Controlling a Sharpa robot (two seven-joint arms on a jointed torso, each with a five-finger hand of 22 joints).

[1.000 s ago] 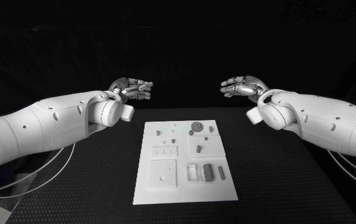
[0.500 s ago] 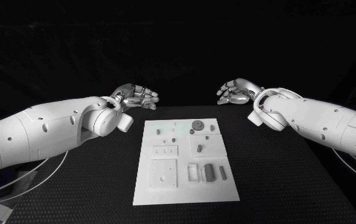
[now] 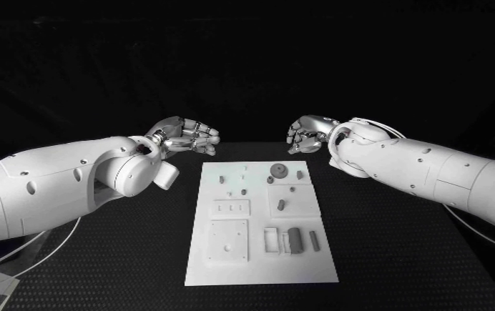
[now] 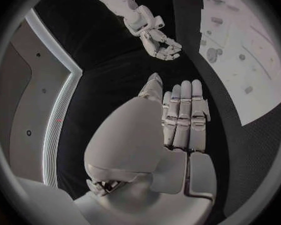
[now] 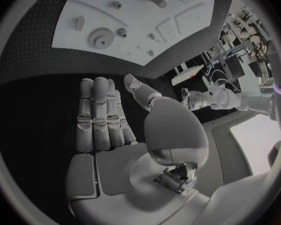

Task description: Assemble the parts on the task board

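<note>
Right hand (image 5: 106,122) empty, fingers partly curled, near task board (image 5: 147,22)

One white task board (image 3: 260,261), two hands, several small grey parts (image 3: 294,239).

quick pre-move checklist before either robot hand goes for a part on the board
1. Left robot hand holds nothing: ok.
2. Right robot hand holds nothing: ok.
3. Both hands off the board, over the black table at its far end: ok.
4. Round part uncovered at the far end: ok.
5. Long part lies free at the near end: ok.
6. Which parts are already seated: cannot tell.
</note>
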